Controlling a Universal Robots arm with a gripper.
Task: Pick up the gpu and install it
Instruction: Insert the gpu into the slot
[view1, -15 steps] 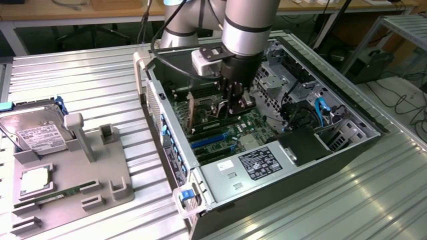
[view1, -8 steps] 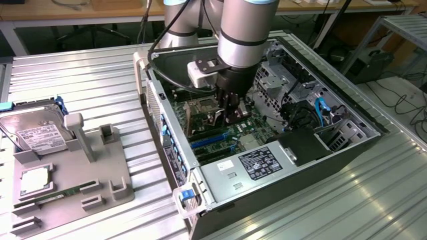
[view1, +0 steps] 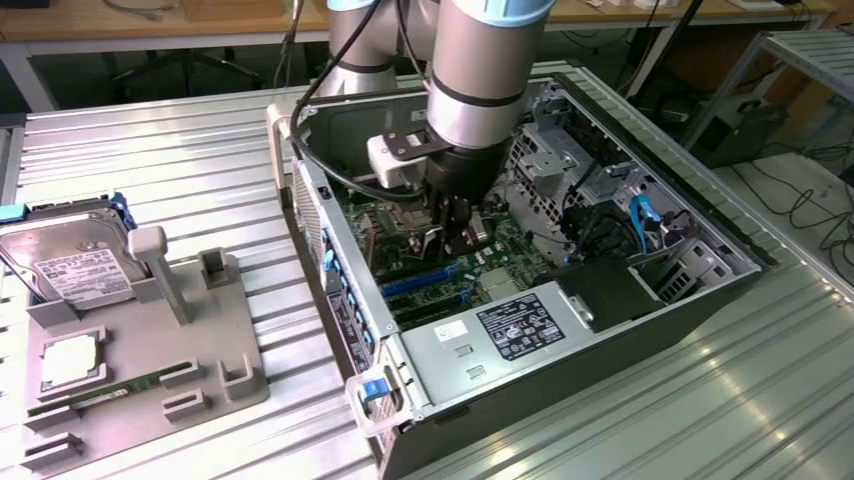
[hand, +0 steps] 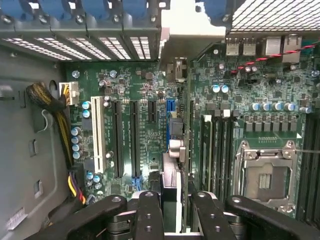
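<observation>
Counter (view1: 160, 150) of ribbed metal carries an open computer case (view1: 694, 270) lying on its side, and beside it, toward the exterior view's left, a grey fixture tray (view1: 200, 350) with a silver hard drive (view1: 67, 265) and a narrow green memory stick (view1: 114, 392) resting in their holders. Inside the case lies the green motherboard (hand: 260, 90), its long black expansion slots (hand: 125, 137) in a row next to the empty processor socket (hand: 267, 172). The arm reaches down into the case, and the hand (hand: 170, 215) is closed on the gpu (hand: 170, 185), seen edge-on as a thin dark slab between the black fingers (hand: 147, 215). So the pick-up looks done: the card is off the tray and held upright over the board, in line with the slot area. Whether its lower edge is seated I cannot tell; installation looks under way, not finished.
</observation>
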